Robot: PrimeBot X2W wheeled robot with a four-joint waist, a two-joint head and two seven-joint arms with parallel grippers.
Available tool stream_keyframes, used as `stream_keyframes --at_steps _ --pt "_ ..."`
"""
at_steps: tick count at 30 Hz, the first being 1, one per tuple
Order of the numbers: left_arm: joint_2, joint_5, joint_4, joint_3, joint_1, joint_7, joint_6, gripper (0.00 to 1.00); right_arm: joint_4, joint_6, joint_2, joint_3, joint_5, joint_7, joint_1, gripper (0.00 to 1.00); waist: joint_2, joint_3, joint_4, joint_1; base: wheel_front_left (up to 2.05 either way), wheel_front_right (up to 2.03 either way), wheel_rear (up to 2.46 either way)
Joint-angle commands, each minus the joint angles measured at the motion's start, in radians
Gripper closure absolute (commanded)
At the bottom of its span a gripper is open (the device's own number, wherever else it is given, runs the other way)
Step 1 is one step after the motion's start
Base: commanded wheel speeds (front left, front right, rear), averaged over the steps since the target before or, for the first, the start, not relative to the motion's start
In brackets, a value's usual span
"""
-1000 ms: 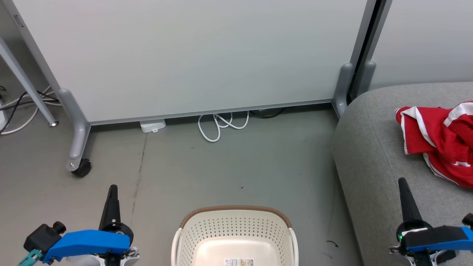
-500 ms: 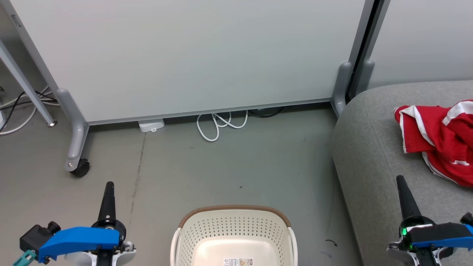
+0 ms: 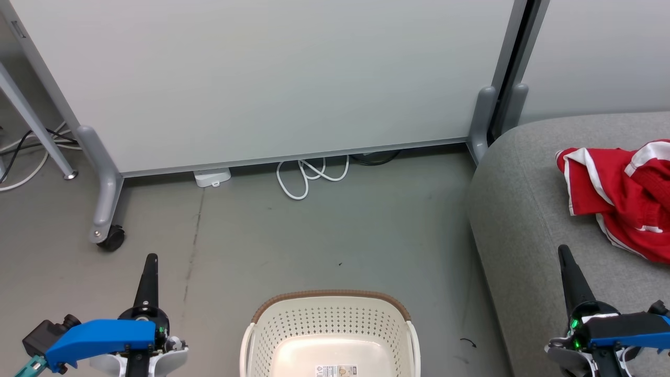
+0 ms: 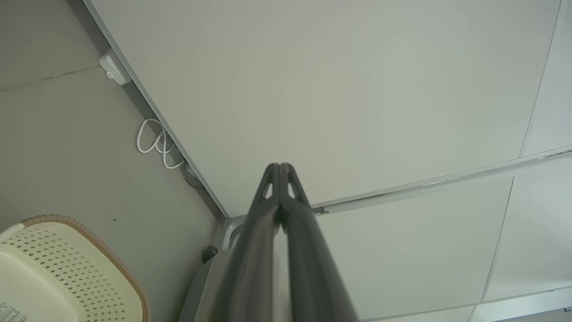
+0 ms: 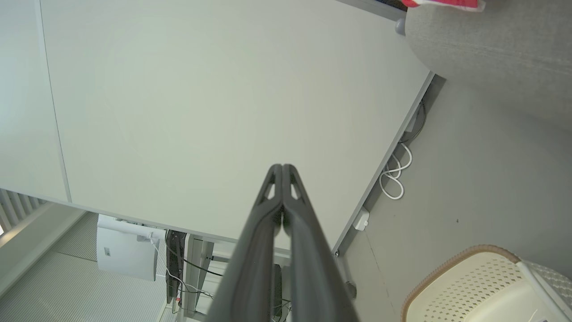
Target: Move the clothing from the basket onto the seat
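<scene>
The cream basket point(image 3: 327, 319) with a brown rim stands on the floor at the bottom middle of the head view; its visible inside shows a bare bottom with a label. Red clothing point(image 3: 623, 196) with white trim lies bunched on the grey seat point(image 3: 523, 209) at the right. My left gripper point(image 3: 151, 257) points up at the lower left, shut and holding nothing, well left of the basket. Over the seat's front part, my right gripper point(image 3: 563, 248) is shut with nothing in it, below the clothing. Both wrist views show fingers pressed together point(image 4: 279, 166) point(image 5: 282, 166).
A pale partition panel point(image 3: 261, 78) on grey castor feet point(image 3: 107, 230) stands behind the floor. A white cable loop point(image 3: 309, 178) and a white adapter point(image 3: 212, 177) lie at its base. A table leg point(image 3: 36, 131) and cables are at the far left.
The head view has drifted slightly, with everything sliding a little left and up. Both grippers sit slightly higher in the picture than a second ago. Both stay shut.
</scene>
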State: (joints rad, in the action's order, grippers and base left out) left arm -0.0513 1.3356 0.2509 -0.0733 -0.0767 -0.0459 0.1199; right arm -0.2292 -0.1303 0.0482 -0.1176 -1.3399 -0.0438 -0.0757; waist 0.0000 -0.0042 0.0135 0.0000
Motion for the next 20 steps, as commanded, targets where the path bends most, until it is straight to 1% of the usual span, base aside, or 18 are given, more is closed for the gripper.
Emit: stream_keyframes --at_steps 1,20 --pt "0.0 0.018 -0.009 -0.006 -0.021 -0.005 0.007 1.0 0.002 -0.001 0.004 0.001 -0.018 -0.007 -0.018 1.0 0.0 0.0 0.0 0.0 0.0 0.0 0.0" --pt "0.001 0.169 -0.008 -0.029 -0.032 -0.043 0.011 1.0 -0.009 -0.001 0.004 0.003 -0.168 -0.044 -0.031 1.0 0.0 0.004 -0.007 0.0 0.0 0.0 0.0"
